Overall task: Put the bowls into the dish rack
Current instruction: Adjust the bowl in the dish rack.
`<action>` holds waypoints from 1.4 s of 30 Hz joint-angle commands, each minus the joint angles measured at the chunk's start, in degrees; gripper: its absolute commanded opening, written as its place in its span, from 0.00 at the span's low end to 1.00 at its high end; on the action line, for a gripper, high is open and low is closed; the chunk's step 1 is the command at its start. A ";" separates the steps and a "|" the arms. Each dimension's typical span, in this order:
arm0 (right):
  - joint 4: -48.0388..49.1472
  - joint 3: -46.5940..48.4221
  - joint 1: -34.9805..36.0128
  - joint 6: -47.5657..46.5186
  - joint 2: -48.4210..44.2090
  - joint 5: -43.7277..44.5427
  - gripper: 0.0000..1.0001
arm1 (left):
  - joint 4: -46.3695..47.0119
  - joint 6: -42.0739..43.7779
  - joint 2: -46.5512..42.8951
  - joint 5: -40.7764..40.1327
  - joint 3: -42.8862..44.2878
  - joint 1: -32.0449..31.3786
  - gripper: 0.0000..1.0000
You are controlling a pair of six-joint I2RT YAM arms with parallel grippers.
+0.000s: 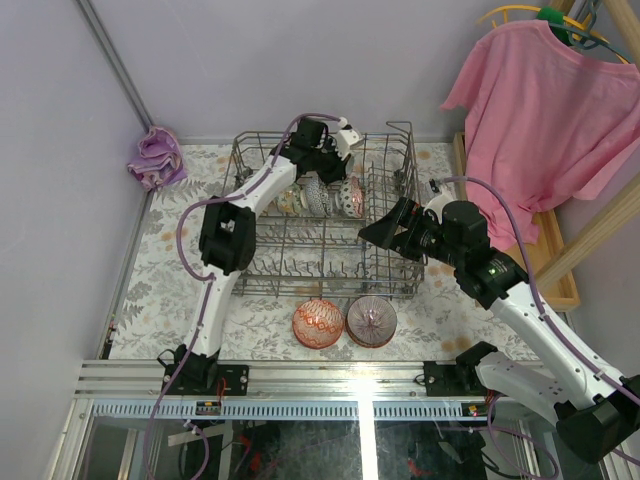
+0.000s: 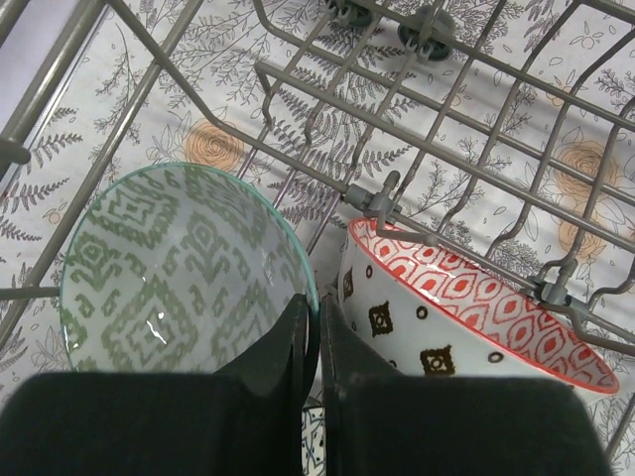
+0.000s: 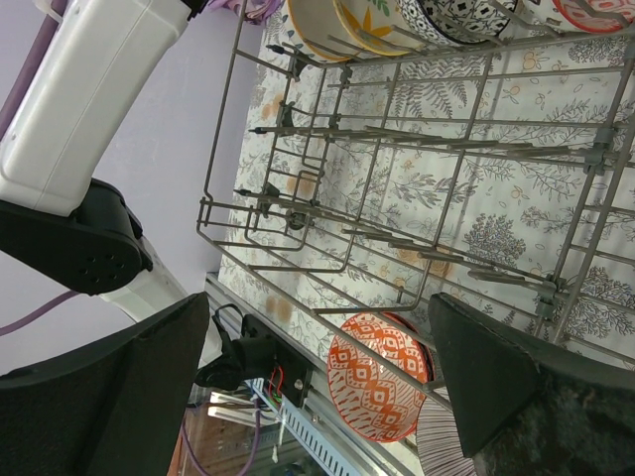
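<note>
Bowls [image 1: 318, 322] before the dish rack [image 1: 330, 265]: two (orange bowl, purplish bowl [image 1: 371, 320]).

The dish rack [image 1: 320, 262] is grey wire. The table cloth [image 1: 150, 280] is white with grey leaves and pale orange flowers. At 6 o'clock from the rack are an orange-red bowl [image 1: 318, 322] and a purple-pink bowl [image 1: 371, 320]. In the left wrist view, the green bowl [image 2: 184, 268] is pale with dark green diamonds. At its 3 o'clock, the red bowl [image 2: 466, 307] has red diamonds inside and brown squares and rings outside.
</note>
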 commanded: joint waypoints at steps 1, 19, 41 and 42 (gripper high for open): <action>0.96 -0.23 -0.24 -0.07 -0.28 -1.26 0.99 | 1.05 -1.12 -5.36 -3.80 -1.11 1.50 0.00; -1.94 1.88 -0.24 -0.24 -2.52 -0.22 1.00 | 17.64 -18.67 -13.76 4.86 -3.46 0.76 0.00; -15.63 9.04 -0.22 -1.24 -13.59 5.15 1.00 | 94.95 -101.89 -10.21 11.27 -27.24 -1.76 0.00; -16.16 9.08 -0.24 -1.21 -14.09 5.38 0.99 | 96.59 -103.95 -9.16 10.58 -27.44 -1.80 0.00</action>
